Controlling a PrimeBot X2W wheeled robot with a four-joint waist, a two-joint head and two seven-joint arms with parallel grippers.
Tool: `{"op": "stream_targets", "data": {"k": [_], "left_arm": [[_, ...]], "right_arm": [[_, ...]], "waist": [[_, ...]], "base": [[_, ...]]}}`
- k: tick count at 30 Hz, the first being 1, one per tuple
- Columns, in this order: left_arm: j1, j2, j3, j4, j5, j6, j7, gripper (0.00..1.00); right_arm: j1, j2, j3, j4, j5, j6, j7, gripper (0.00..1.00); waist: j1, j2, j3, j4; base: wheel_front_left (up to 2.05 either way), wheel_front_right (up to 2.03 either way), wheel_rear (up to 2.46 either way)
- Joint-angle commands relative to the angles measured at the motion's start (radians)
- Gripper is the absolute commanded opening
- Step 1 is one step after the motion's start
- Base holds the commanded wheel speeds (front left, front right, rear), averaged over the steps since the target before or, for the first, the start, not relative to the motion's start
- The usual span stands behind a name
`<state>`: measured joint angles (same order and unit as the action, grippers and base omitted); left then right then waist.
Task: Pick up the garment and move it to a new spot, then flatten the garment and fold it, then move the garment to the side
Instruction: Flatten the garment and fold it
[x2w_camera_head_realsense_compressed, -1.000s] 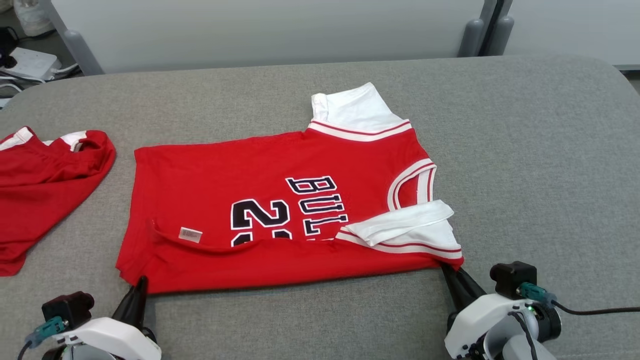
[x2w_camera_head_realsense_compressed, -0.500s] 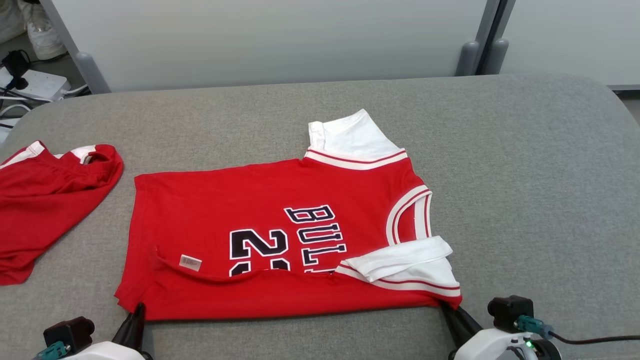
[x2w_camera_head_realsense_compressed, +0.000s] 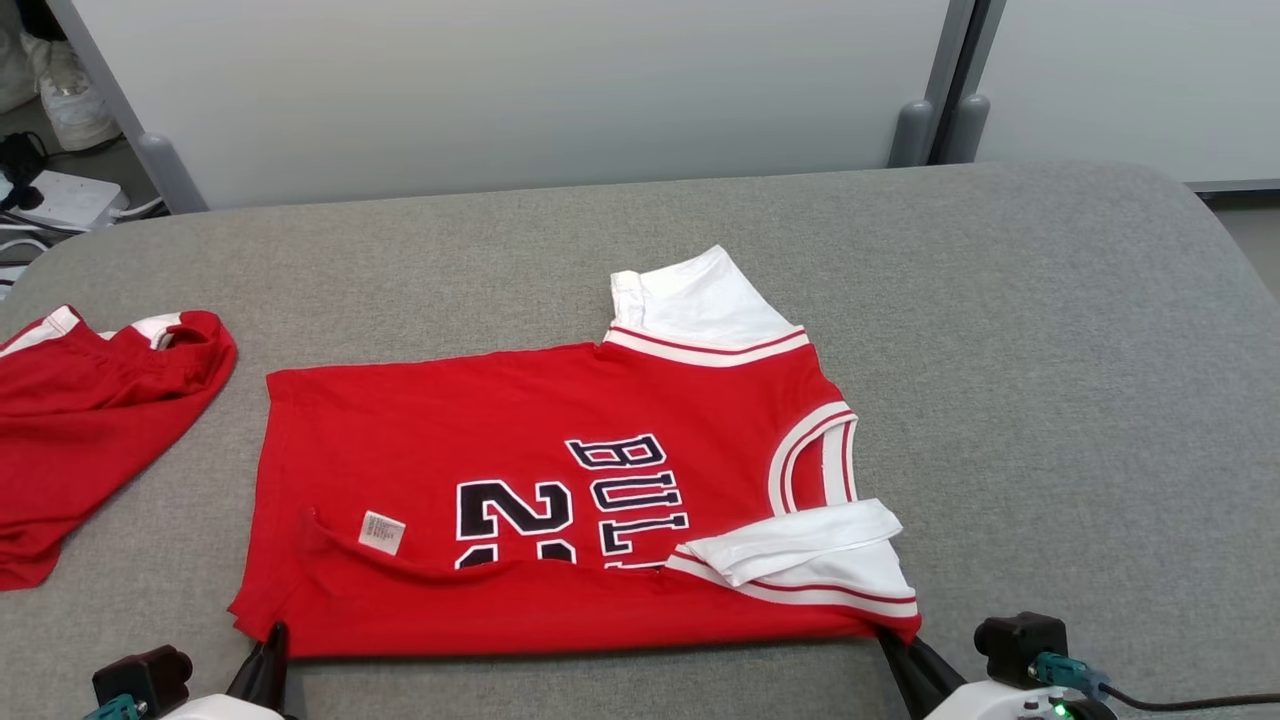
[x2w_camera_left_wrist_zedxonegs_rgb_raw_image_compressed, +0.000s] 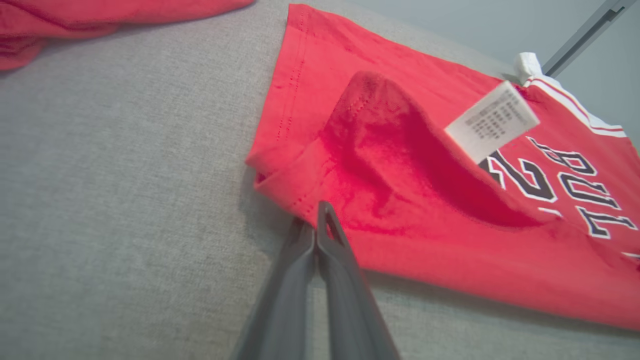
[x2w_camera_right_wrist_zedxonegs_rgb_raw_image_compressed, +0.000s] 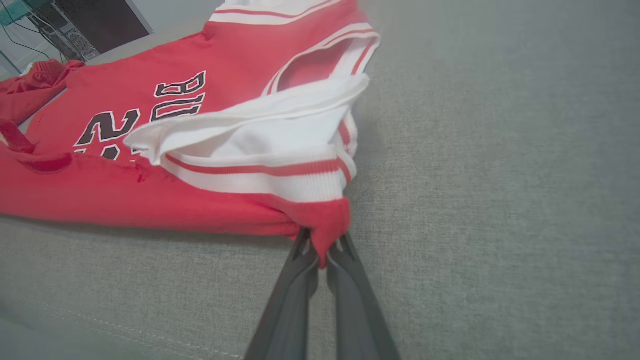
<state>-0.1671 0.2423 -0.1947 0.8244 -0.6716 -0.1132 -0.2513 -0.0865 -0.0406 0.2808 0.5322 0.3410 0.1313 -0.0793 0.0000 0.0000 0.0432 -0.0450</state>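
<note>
- The grey padded table (x2w_camera_head_realsense_compressed: 1050, 350) carries everything. A second red garment (x2w_camera_head_realsense_compressed: 90, 420) lies bunched at its left end, well apart from my work.
- The jersey (x2w_camera_head_realsense_compressed: 520, 430) lies mid-table, directly ahead of both my grippers. Its long axis runs across me: hem to my left, collar and white sleeves to my right. Its near edge is already turned up over the lettering.
- My right gripper (x2w_camera_head_realsense_compressed: 895, 650) sits at the near right corner, fingers pinched tight on a tab of red cloth below the white sleeve (x2w_camera_right_wrist_zedxonegs_rgb_raw_image_compressed: 260, 135).
- My left gripper (x2w_camera_head_realsense_compressed: 272, 645) sits at the near left corner, fingers pressed together with the tips touching the hem edge. I cannot tell whether cloth is caught between them.
- Each arm is nearest its own corner, so I judge the next fold goes away from me, across the short axis.
</note>
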Motion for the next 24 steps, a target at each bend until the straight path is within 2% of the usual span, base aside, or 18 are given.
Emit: {"op": "stream_targets", "data": {"k": [1, 4, 5, 6, 7, 8, 9, 10, 18, 24], "left_arm": [[-0.007, 0.037, 0.046, -0.004, 0.01, 0.011, -0.01, 0.0], [-0.008, 0.037, 0.05, 0.002, 0.013, 0.009, -0.01, 0.0], [-0.01, 0.038, 0.052, 0.004, 0.016, 0.008, -0.01, 0.0], [-0.011, 0.036, 0.056, 0.006, 0.016, 0.007, -0.01, 0.0], [-0.013, 0.036, 0.056, 0.006, 0.022, 0.007, -0.01, 0.13], [-0.013, 0.035, 0.058, 0.004, 0.028, 0.007, -0.01, 0.44], [-0.013, 0.032, 0.063, 0.005, 0.029, 0.008, -0.01, 0.92], [-0.012, 0.031, 0.066, 0.008, 0.032, 0.01, -0.01, 1.0], [-0.005, 0.045, 0.13, -0.06, 0.078, 0.039, -0.01, 1.0], [-0.009, 0.058, 0.167, -0.141, 0.142, 0.043, -0.01, 1.0]], "right_arm": [[-0.002, -0.012, 0.011, -0.034, -0.01, -0.001, 0.006, 0.0], [0.004, -0.012, 0.005, -0.042, -0.011, -0.001, 0.015, 0.0], [0.007, -0.012, 0.001, -0.045, -0.012, -0.001, 0.018, 0.16], [0.009, -0.012, -0.005, -0.048, -0.014, -0.001, 0.021, 0.49], [0.009, -0.011, -0.011, -0.051, -0.017, -0.001, 0.024, 1.0], [0.008, -0.011, -0.021, -0.056, -0.02, -0.001, 0.023, 1.0], [0.007, -0.011, -0.029, -0.062, -0.024, -0.001, 0.022, 1.0], [0.006, -0.011, -0.037, -0.067, -0.034, -0.001, 0.021, 1.0], [-0.01, -0.01, -0.118, -0.117, -0.112, -0.001, -0.005, 1.0], [-0.054, -0.01, -0.107, -0.144, -0.137, -0.001, -0.021, 1.0]], "waist": [[0.0, 0.0, 0.0, 0.006], [0.0, 0.0, -0.002, 0.012], [0.0, 0.0, -0.003, 0.014], [0.0, 0.0, -0.003, 0.016], [0.0, 0.0, -0.004, 0.017], [0.0, 0.0, -0.005, 0.017], [0.0, 0.0, -0.005, 0.017], [0.0, 0.0, -0.005, 0.016], [0.0, 0.0, 0.005, 0.017], [0.0, 0.0, 0.012, 0.017]], "base": [[0.0, 0.0, 0.0], [0.0, 0.0, 0.0], [0.0, 0.0, 0.0], [0.0, 0.0, 0.0], [0.0, 0.0, 0.0], [0.0, 0.0, 0.0], [0.0, 0.0, 0.0], [0.0, 0.0, 0.0], [0.0, 0.0, 0.0], [0.0, 0.0, 0.0]]}}
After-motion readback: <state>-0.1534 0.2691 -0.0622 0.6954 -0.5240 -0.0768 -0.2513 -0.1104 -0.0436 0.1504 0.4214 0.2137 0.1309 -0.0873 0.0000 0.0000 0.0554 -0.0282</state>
